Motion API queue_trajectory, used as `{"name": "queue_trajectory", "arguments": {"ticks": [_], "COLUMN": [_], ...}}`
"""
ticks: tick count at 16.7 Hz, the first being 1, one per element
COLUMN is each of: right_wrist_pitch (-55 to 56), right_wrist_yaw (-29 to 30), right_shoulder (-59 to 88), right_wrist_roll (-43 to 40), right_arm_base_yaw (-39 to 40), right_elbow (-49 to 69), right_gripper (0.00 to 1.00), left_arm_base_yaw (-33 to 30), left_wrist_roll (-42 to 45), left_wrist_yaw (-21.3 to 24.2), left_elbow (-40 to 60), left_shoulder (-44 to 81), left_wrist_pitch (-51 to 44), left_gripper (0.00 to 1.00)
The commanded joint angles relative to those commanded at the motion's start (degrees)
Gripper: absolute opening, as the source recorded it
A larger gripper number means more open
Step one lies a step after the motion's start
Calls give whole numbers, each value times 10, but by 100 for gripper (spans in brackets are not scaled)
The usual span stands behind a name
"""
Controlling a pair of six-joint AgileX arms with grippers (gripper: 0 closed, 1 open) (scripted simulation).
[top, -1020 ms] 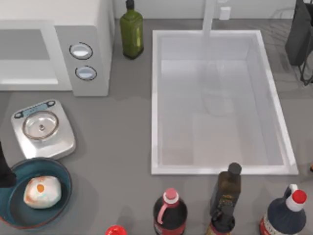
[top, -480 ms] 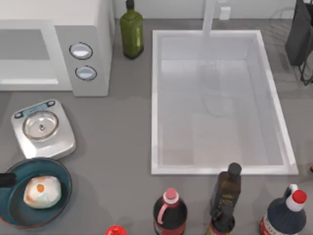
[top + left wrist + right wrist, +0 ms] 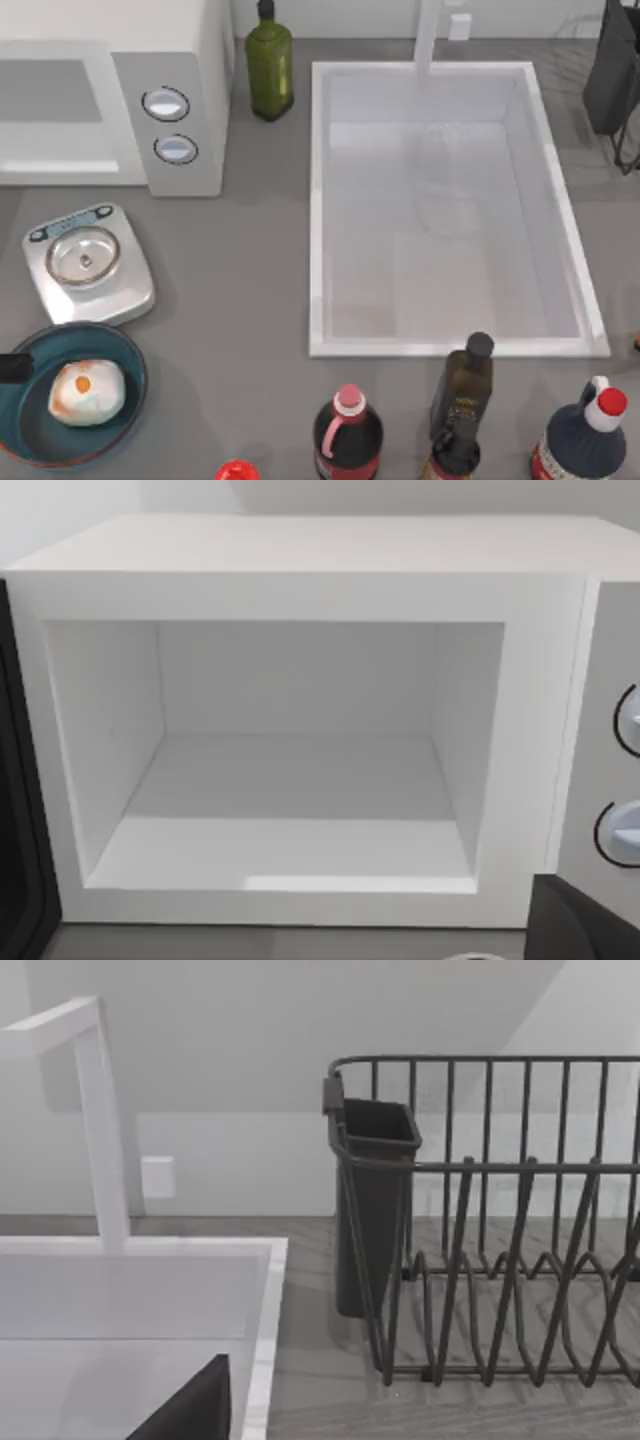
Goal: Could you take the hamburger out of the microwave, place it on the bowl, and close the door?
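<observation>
The hamburger (image 3: 87,391), a whitish lump with orange patches, lies inside the dark teal bowl (image 3: 128,347) at the table's front left. A dark part of my left gripper (image 3: 10,368) pokes in from the left edge, over the bowl's rim and apart from the hamburger. The white microwave (image 3: 190,60) stands at the back left. In the left wrist view its cavity (image 3: 290,780) is open and bare, with the dark edge of the door (image 3: 18,860) swung out beside it. A dark part of my left gripper (image 3: 585,925) shows low in that view.
A silver kitchen scale (image 3: 88,262) sits between microwave and bowl. A white sink (image 3: 450,210) fills the middle, a green bottle (image 3: 269,65) behind it to the left. Several bottles (image 3: 347,432) line the front edge. My right gripper (image 3: 190,1412) is parked near the dish rack (image 3: 500,1220).
My left arm has barely shifted, still over the bowl's edge, leaving the hamburger in the bowl. Nothing else moved.
</observation>
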Motion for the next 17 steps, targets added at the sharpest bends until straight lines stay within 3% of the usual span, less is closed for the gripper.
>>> {"name": "queue_trajectory", "arguments": {"ticks": [9, 17], "right_wrist_pitch": [0, 0], "right_wrist_yaw": [0, 0], "right_shoulder": [0, 0], "right_wrist_roll": [0, 0], "right_arm_base_yaw": [0, 0], "right_elbow": [0, 0], "right_gripper": [100, 100], "left_arm_base_yaw": [28, -11], "left_wrist_roll": [1, 0], "left_wrist_yaw": [28, -10], "left_elbow": [21, 41], "left_shoulder": [53, 33], "left_wrist_pitch": [32, -9], "left_gripper": [0, 0]}}
